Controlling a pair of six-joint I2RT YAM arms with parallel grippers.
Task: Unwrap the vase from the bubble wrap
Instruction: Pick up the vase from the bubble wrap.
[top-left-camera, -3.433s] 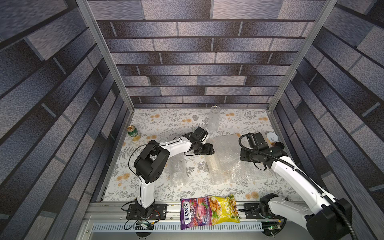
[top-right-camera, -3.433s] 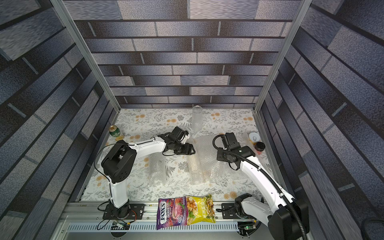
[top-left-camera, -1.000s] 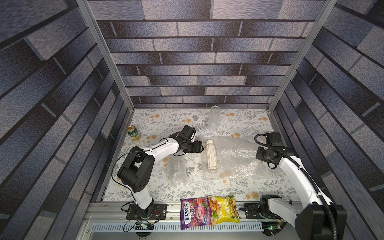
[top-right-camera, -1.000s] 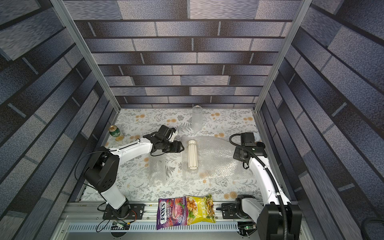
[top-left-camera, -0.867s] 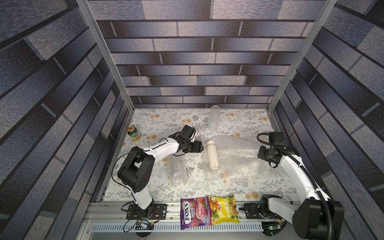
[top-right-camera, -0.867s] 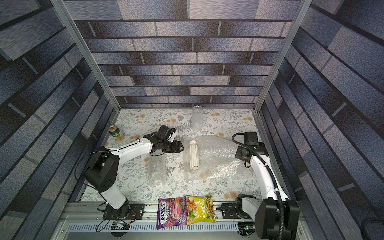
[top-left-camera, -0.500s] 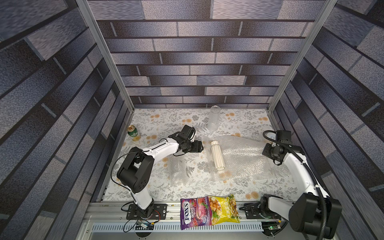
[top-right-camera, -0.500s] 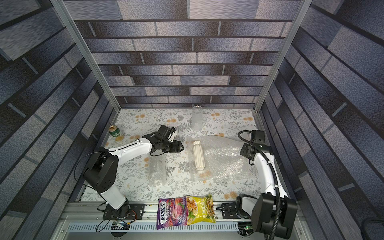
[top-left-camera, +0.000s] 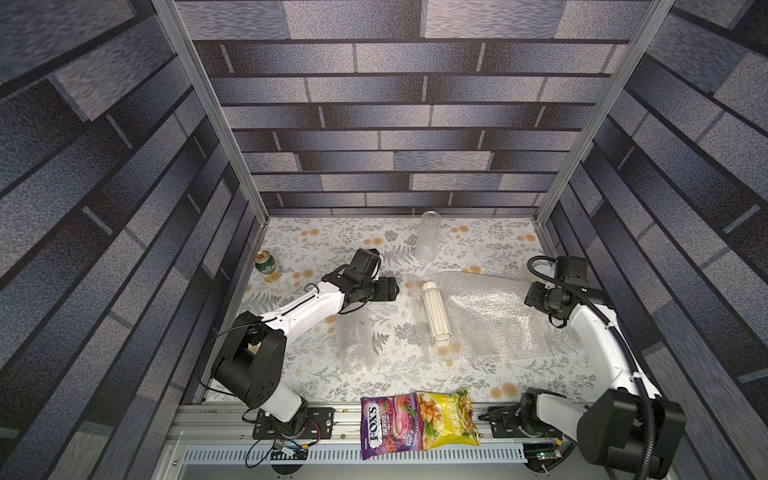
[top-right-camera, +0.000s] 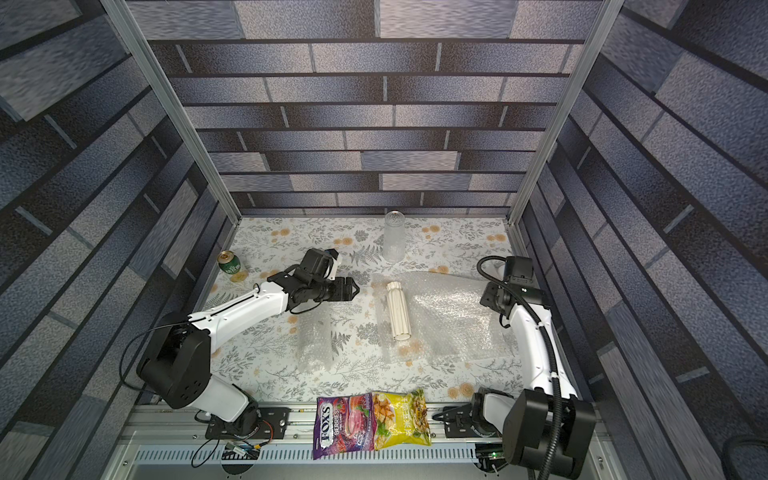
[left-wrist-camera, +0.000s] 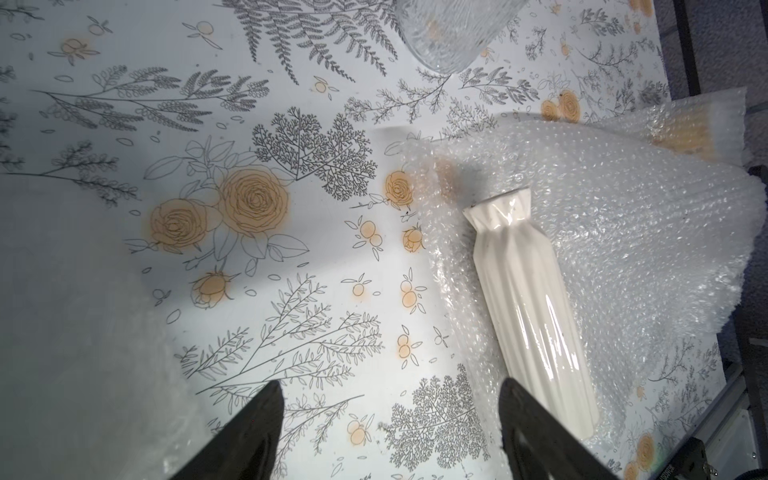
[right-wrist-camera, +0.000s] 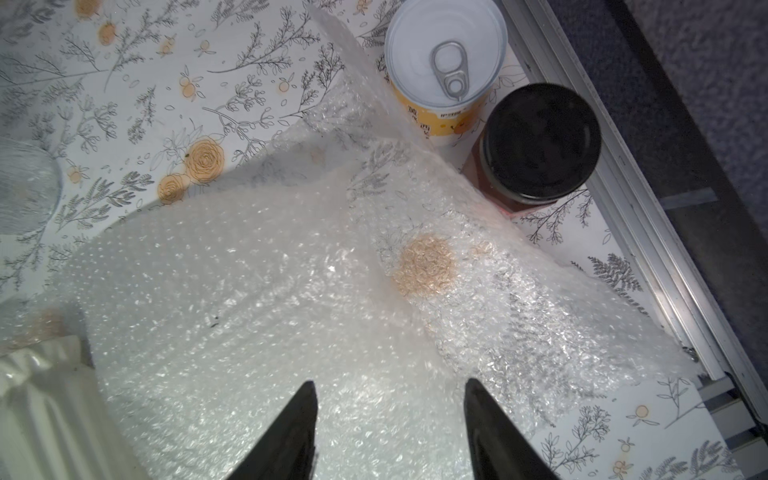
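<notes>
Now right tool released bubble wrap; vase bare.

The glossy purple snack bag lying on the metal rail at the near edge of the table carries the brand "FOX'S" in large white letters with "BERRIES" beside it, legible in both top views. The glossy yellow snack bag touching it has printed characters too small to make out. The lettering on the small green drink can and the dark characters on the yellow-labelled ring-pull tin in the right wrist view are likewise unreadable.
</notes>
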